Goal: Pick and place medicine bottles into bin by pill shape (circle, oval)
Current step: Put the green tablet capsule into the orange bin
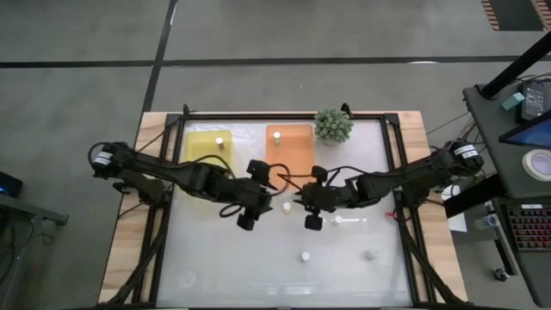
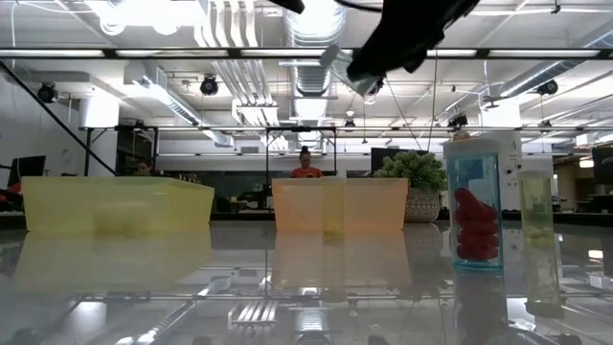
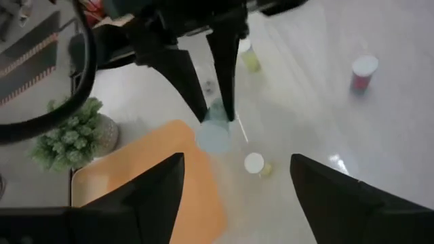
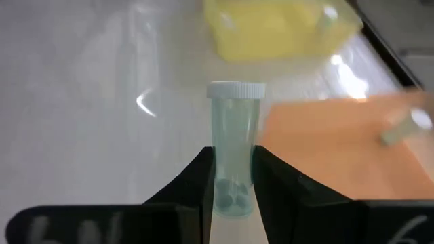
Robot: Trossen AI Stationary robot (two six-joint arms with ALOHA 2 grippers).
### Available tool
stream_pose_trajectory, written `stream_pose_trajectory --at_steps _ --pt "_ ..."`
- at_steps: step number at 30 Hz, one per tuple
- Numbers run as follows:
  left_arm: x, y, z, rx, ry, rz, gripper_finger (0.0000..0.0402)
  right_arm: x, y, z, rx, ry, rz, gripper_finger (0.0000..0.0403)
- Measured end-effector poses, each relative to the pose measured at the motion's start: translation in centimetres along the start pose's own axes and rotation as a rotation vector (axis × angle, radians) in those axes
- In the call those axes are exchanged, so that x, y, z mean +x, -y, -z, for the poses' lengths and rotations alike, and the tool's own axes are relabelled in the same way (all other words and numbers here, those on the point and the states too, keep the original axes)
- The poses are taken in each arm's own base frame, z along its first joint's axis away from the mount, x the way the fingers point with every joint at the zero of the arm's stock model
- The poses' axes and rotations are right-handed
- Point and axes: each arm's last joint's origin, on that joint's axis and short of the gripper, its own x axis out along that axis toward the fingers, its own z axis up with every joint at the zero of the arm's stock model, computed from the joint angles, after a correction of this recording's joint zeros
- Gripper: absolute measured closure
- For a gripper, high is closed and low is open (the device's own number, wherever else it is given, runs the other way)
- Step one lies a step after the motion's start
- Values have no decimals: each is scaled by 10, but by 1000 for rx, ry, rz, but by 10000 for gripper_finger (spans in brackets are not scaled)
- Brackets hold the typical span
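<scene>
My right gripper (image 1: 297, 201) is shut on a clear bottle with a white cap (image 4: 235, 146), in the air just in front of the orange bin (image 1: 294, 155). A few pills show in the bottle's bottom. My left gripper (image 3: 237, 163) stands open facing it from the table's left, with nothing between its fingers. The yellow bin (image 1: 203, 148) holds one bottle (image 1: 219, 140) and the orange bin another (image 1: 278, 135). More bottles are on the table: a red-filled one (image 3: 364, 71), a yellowish one (image 3: 249, 57), and a small one standing upright (image 3: 256, 164). My right gripper pinches the clear bottle's lower body near its bottom end (image 4: 234, 177) between its two fingers. The fingers slant down from the table's right and lie along the bottle. Its capped end (image 3: 213, 135) sticks out past the fingertips. The bottle hangs clear of the table.
A spiky green plant ball (image 1: 333, 125) sits in a pot at the far edge, right of the orange bin. One bottle (image 1: 344, 219) stands on the table by the right arm. One stands toward the front edge (image 1: 305, 256) (image 1: 372, 254). A person (image 2: 306, 165) shows far behind the table.
</scene>
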Motion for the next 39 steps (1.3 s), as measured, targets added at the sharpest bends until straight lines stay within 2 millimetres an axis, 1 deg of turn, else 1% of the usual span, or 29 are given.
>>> stream_pose_trajectory --at_steps 3,7,13,15,19,24,29,34,39 --pt "-5 4 16 -48 65 -22 148 2 13 1 40 -74 23 324" --pt "-7 10 41 -88 196 -73 148 4 38 -8 85 -129 8 324" --pt "-18 12 72 -108 378 -250 148 8 91 -25 150 -189 -5 327" --pt "-23 13 81 -108 432 -284 148 14 107 -29 159 -224 4 328" --pt "-29 17 99 -117 505 -327 148 33 138 -36 141 -327 20 327" --pt "-34 21 119 -111 543 -353 148 67 169 -40 76 -467 28 327" --pt "-49 18 124 -141 610 -375 148 106 193 -36 -21 -530 12 326" --pt "-53 19 132 -145 618 -378 148 138 213 -28 -25 -579 12 327" --pt "-56 19 133 -147 625 -380 148 163 218 -20 -60 -644 -18 323"
